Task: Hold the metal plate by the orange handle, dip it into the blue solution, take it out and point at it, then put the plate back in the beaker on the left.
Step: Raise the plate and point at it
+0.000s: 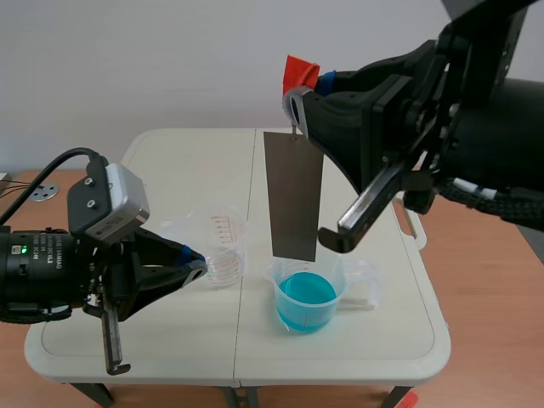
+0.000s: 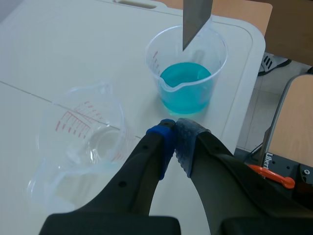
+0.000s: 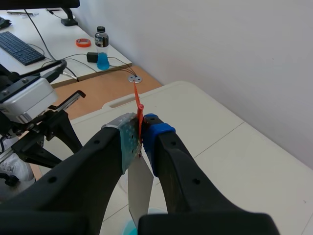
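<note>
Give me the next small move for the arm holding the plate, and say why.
Probably, while the left gripper comes to point at the plate, hold the right gripper still. Its fingers are shut on the orange handle. The plate hangs upright with its lower edge just above the blue solution, over the mouth of that beaker and not in the liquid.

It was a lab workroom: a folding table (image 1: 187, 153) held a measuring beaker (image 1: 306, 302) of blue liquid; a desk (image 3: 58, 36) carried a keyboard (image 3: 19, 47) and cables (image 3: 73, 61).
</note>
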